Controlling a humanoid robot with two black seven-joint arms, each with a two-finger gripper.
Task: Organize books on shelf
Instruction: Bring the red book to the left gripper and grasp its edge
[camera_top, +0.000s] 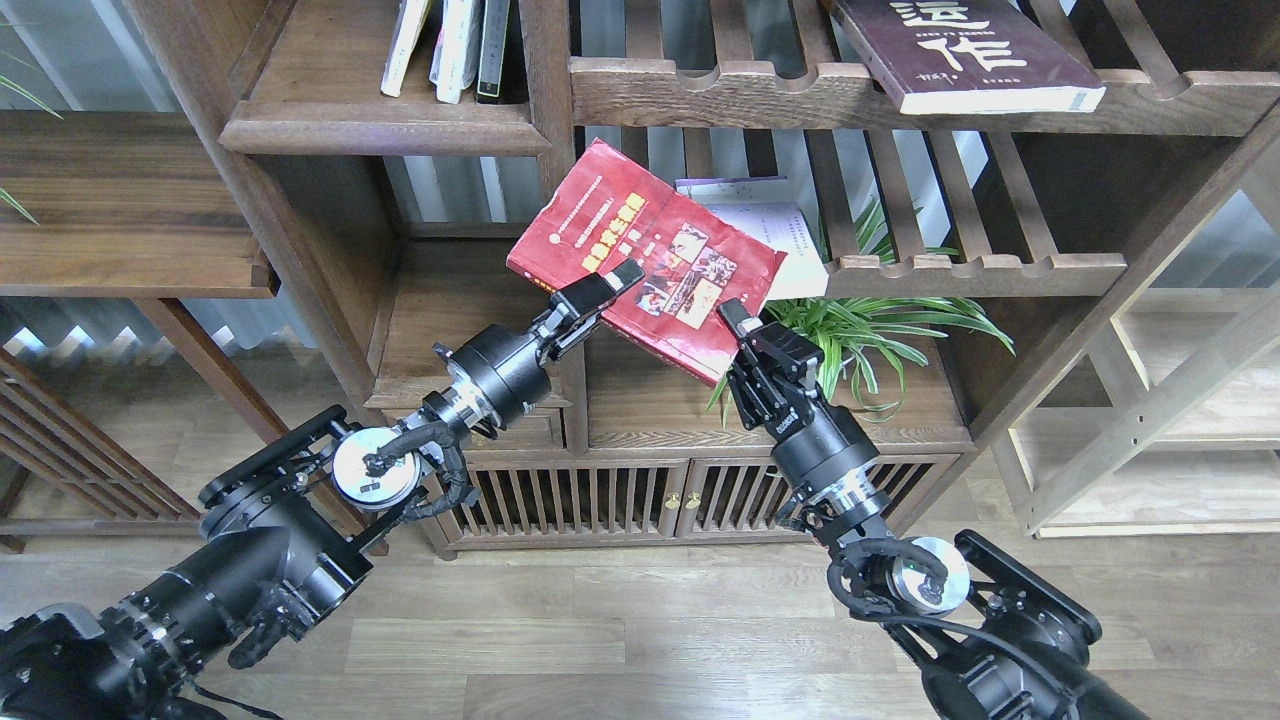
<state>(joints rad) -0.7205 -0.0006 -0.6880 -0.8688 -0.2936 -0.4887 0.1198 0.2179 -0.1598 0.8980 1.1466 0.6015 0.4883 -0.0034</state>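
Only the left gripper is clamped on the red book (640, 235), which hangs in the air in front of the bookcase: left gripper (600, 290) pinches the near-left edge, right gripper (735, 318) is open at the near-right corner, cover facing up and tilted. The white book (775, 235) lies just beyond the right gripper on a slatted rack (980, 268), partly hidden behind the red one. The maroon book (975, 50) sits on the upper slatted rack, well above and right of the right gripper. The solid shelf (385, 125) with upright books (455, 45) is up and left of the left gripper. Risks, as a judgement: the only hold is a shallow edge pinch on a floppy paperback, so the cover could bend or slip out. The far corner of the red book is close to the vertical post (550, 100) and could snag on the way to the shelf. The plant (860, 330) beside the right gripper could be brushed.
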